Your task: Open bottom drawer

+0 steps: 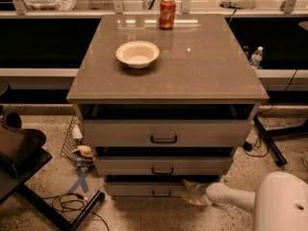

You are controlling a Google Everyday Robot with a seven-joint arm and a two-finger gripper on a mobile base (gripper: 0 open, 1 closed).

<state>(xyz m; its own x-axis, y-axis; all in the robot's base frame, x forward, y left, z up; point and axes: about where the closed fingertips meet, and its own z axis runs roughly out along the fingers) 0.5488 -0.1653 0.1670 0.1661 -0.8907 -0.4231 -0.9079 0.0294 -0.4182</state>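
Gripper: my gripper is low, near the floor, at the right end of the bottom drawer's front panel, and looks to be touching it. It is partly open and closing.
Arm: the white arm reaches in from the lower right, where the robot's rounded white body fills the corner.
Bottom drawer: the bottom drawer is the lowest and narrowest of three fronts, just above the speckled floor. Its small black handle is left of my gripper and apart from it. A dark gap runs above the panel.
Middle drawer: the mid-sized front sits directly above.
Top drawer: the widest front sits under the cabinet top, with a deep dark gap above it.
Cabinet top: on the grey-brown surface I see a white bowl left of centre and a red soda can upright at the back edge, well apart from it.
Floor, left: a blue tape cross and black cables.
Behind, right: a water bottle.
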